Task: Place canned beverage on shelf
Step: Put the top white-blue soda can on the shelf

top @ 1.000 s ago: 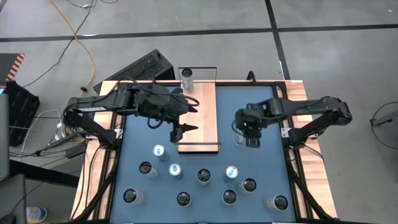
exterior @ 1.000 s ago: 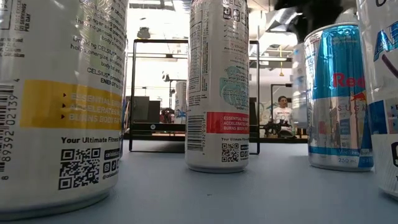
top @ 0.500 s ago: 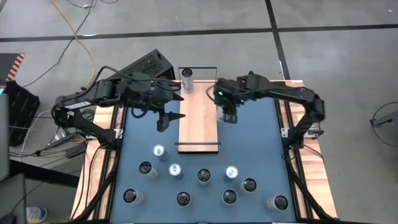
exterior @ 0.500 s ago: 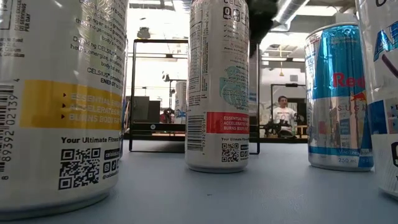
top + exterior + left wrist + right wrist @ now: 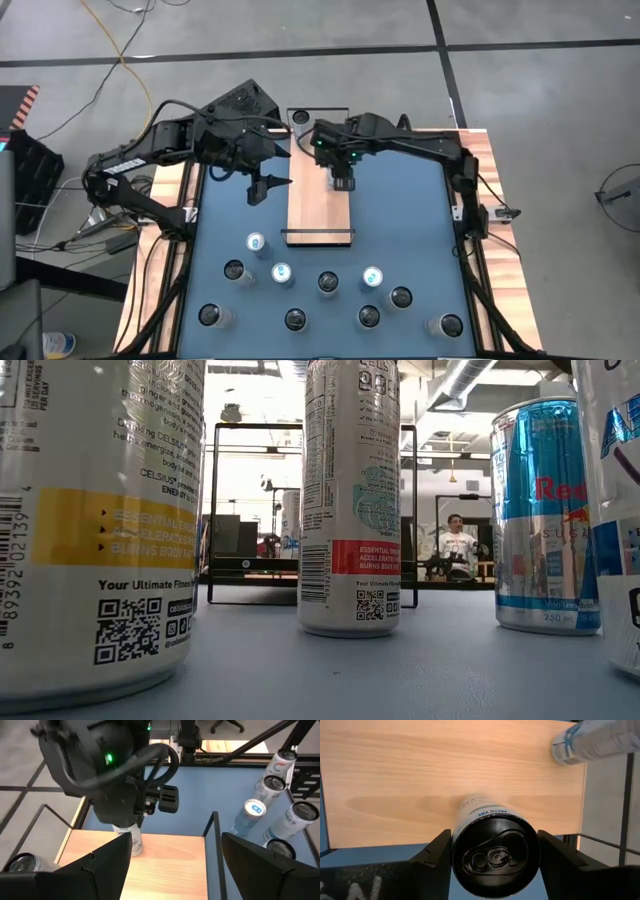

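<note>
Right claw (image 5: 341,180) over the shelf (image 5: 318,205), fingers pinching a slim can (image 5: 492,849) upright between them, bottom just above or on the wood, likely so it lands standing. Label partly readable: "ARCTIC VIBE". Another can (image 5: 302,117) already standing at the shelf's far end. Left claw (image 5: 262,187) spread and empty, hanging over the blue counter (image 5: 410,220) beside the shelf's left edge, likely waiting. Along the counter's near edge, spare cans marked "CELSIUS" (image 5: 350,490) and Red Bull (image 5: 545,510).
</note>
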Robot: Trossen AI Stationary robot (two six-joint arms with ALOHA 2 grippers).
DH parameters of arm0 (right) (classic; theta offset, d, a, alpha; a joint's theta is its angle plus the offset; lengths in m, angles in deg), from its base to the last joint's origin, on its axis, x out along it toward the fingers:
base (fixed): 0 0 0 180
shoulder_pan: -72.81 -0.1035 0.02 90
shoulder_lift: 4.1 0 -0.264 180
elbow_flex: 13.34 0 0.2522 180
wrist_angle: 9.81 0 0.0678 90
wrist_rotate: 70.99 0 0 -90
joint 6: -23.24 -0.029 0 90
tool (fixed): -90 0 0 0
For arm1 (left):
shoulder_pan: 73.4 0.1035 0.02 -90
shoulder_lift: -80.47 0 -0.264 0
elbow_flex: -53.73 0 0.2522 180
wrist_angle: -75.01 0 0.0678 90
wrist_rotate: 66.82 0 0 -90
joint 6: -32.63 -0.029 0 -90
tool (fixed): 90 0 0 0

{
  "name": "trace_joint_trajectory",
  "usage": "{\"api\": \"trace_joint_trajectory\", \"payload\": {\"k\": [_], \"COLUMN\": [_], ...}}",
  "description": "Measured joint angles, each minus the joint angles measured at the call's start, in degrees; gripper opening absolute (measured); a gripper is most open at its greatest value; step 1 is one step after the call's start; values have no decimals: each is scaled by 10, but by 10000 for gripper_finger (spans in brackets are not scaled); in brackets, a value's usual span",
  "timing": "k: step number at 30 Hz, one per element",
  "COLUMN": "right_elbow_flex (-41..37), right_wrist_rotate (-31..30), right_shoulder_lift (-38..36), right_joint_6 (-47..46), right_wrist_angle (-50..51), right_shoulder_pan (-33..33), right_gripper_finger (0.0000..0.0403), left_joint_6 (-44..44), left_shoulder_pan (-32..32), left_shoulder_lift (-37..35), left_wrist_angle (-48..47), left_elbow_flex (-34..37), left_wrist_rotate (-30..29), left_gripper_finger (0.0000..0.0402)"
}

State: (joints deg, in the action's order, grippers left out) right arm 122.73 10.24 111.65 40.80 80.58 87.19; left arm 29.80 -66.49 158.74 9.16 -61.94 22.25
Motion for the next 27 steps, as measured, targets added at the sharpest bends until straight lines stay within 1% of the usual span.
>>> {"api": "trace_joint_trajectory", "payload": {"k": [5,8,18,27], "right_elbow_flex": [1,1,1,1], "right_wrist_rotate": [27,31,77,76], "right_shoulder_lift": [-1,-1,-2,-2], "right_joint_6": [10,10,9,9], "right_wrist_angle": [-11,-15,-37,-43], "right_shoulder_pan": [-1,-1,-4,-5], "right_gripper_finger": [229,238,273,288], "left_joint_6": [-14,-21,-42,-56], "left_shoulder_pan": [19,29,50,51], "left_shoulder_lift": [0,0,0,1], "left_wrist_angle": [-1,-1,-14,-19], "left_elbow_flex": [0,0,0,0], "left_wrist_rotate": [50,68,84,90], "left_gripper_finger": [291,291,291,291]}}
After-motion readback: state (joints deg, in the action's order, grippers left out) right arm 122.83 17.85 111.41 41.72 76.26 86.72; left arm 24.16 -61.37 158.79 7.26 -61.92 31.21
